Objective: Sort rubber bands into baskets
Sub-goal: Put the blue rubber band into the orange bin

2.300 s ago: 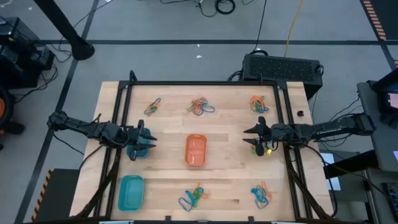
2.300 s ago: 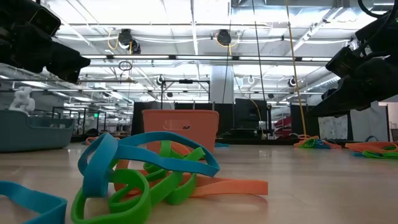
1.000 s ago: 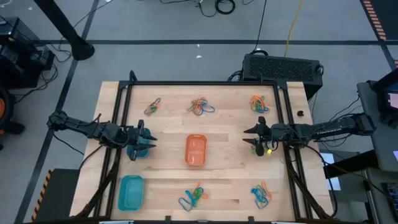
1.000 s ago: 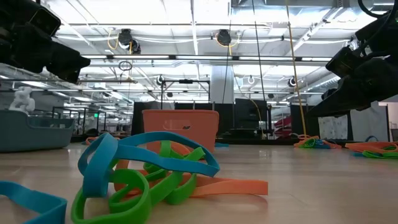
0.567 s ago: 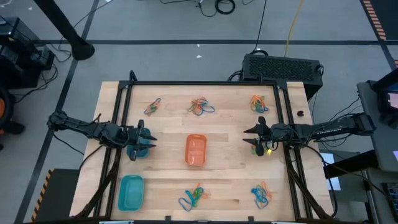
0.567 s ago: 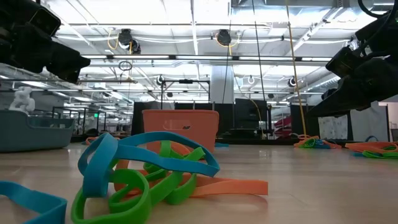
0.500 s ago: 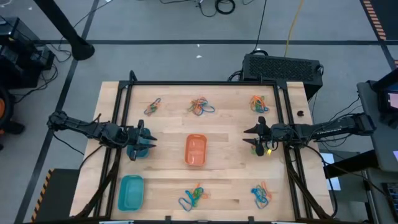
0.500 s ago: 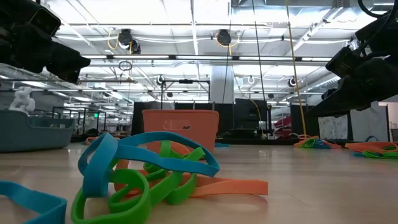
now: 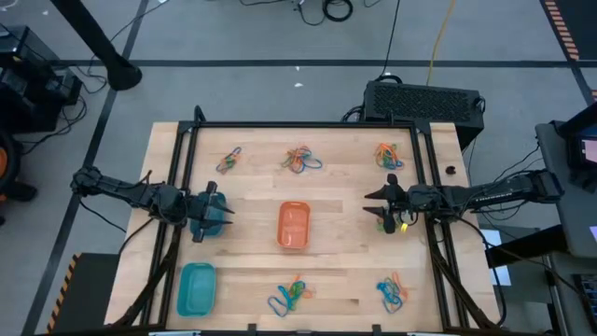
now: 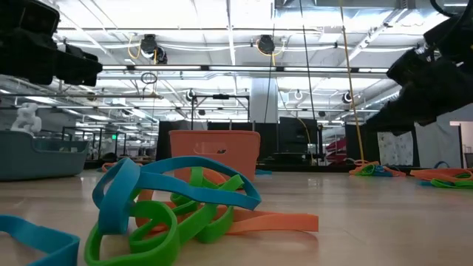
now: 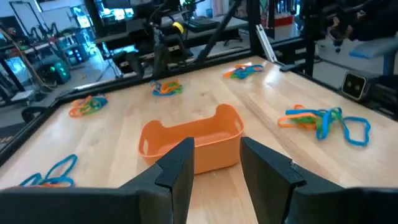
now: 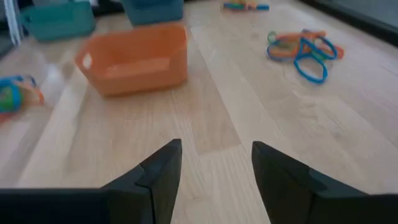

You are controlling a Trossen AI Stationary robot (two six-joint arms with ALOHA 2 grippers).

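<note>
My left gripper (image 9: 222,211) (image 11: 217,165) hovers open and empty at the table's left side, over the small blue basket (image 9: 201,228), which it partly hides. My right gripper (image 9: 375,207) (image 12: 216,168) hovers open and empty at the right side. The orange basket (image 9: 294,225) (image 11: 193,143) (image 12: 134,59) stands at the table's middle between them. The teal basket (image 9: 197,287) stands at the near left. Rubber bands lie in tangled piles: three along the far edge (image 9: 229,160) (image 9: 301,160) (image 9: 387,155) and two along the near edge (image 9: 291,294) (image 9: 393,291).
A dark metal frame (image 9: 298,124) borders the table's far, left and right sides. In the low view the near-edge pile (image 10: 170,207) lies right before the camera, with the orange basket (image 10: 214,151) behind it. Bare wood lies around the orange basket.
In the low view both arms have risen a little in the last half second. No basket and no band has moved.
</note>
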